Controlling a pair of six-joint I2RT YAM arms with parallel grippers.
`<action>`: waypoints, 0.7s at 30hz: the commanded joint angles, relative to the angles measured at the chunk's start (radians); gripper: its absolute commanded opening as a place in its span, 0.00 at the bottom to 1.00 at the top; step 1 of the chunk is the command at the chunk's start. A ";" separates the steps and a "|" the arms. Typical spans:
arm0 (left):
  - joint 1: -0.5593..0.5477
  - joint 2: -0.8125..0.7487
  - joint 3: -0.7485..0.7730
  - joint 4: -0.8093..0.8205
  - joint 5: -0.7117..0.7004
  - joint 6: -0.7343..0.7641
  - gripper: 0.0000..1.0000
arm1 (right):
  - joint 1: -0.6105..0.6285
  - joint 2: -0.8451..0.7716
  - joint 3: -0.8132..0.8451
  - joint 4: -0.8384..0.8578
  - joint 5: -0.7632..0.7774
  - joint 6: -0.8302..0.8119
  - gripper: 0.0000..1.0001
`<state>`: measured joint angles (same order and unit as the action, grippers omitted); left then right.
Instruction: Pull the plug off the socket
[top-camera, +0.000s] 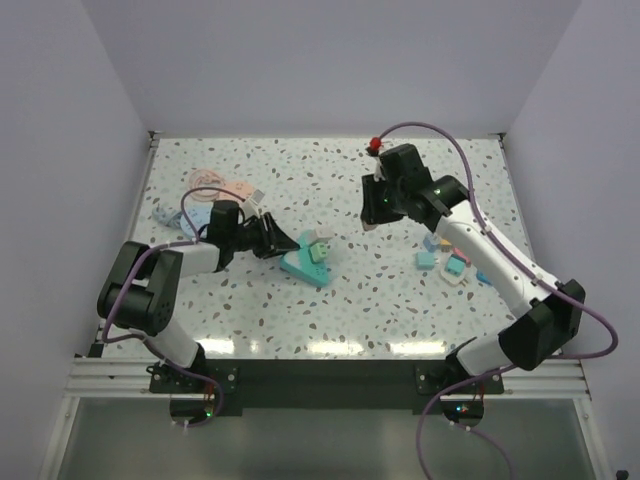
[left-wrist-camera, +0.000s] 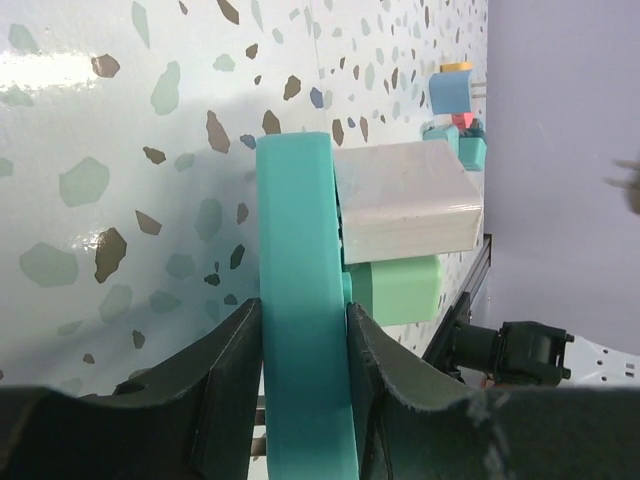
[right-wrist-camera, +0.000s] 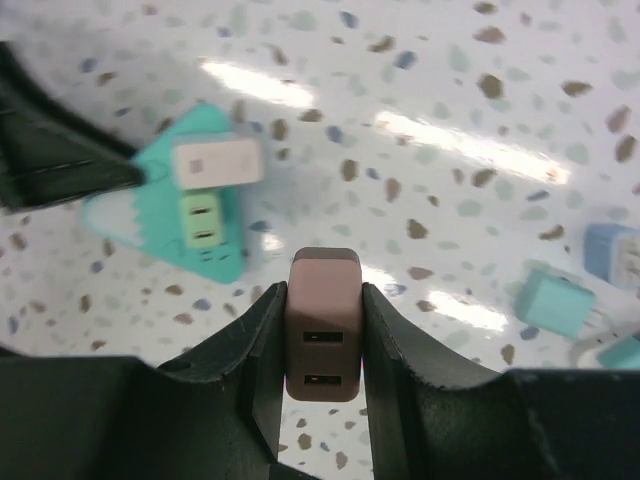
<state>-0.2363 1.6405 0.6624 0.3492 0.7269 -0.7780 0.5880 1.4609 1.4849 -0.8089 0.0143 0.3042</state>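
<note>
Plug (right-wrist-camera: 322, 325) off the socket: mauve, two slots toward the wrist camera, pinched on both sides by the right gripper (right-wrist-camera: 322, 300), fingers closed snug on it, held clear of the tabletop. Speckled table (top-camera: 380, 300) across the whole top view. Left arm (top-camera: 150, 285) bent low, reaching from 7 o'clock toward the middle. Right arm (top-camera: 495, 262) stretched from 5 o'clock up toward 1 o'clock, its gripper raised at 1 o'clock of the socket and well apart from it. Socket (top-camera: 300, 265), a teal block, lying just at 8 o'clock of table centre, its 9 o'clock edge clamped in the left gripper (top-camera: 272, 240), fingers (left-wrist-camera: 230, 390) pressed flat against both faces of the teal plate. Seated in the socket: white plug (top-camera: 323, 238) at the 12 o'clock end, green plug (top-camera: 320, 252) right against it on the 6 o'clock side. Loose heap of blue and teal adapters (top-camera: 450, 262) at 3 o'clock on the table, just beside the right forearm. Pink and blue cables (top-camera: 215, 192) at 10 o'clock, beyond the left gripper. Small red object (top-camera: 376, 145) at the 12 o'clock edge, too small to identify.
</note>
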 joint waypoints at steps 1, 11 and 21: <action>0.002 -0.042 0.037 0.074 0.034 -0.026 0.00 | -0.143 -0.011 -0.144 -0.030 0.199 0.081 0.00; -0.001 -0.054 0.019 0.074 0.069 -0.021 0.00 | -0.471 0.048 -0.334 0.112 0.305 0.139 0.00; -0.006 -0.047 -0.010 0.096 0.068 -0.032 0.00 | -0.496 0.047 -0.321 0.148 0.274 0.153 0.62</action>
<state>-0.2371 1.6283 0.6559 0.3592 0.7479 -0.7959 0.0929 1.5543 1.1435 -0.7059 0.2790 0.4465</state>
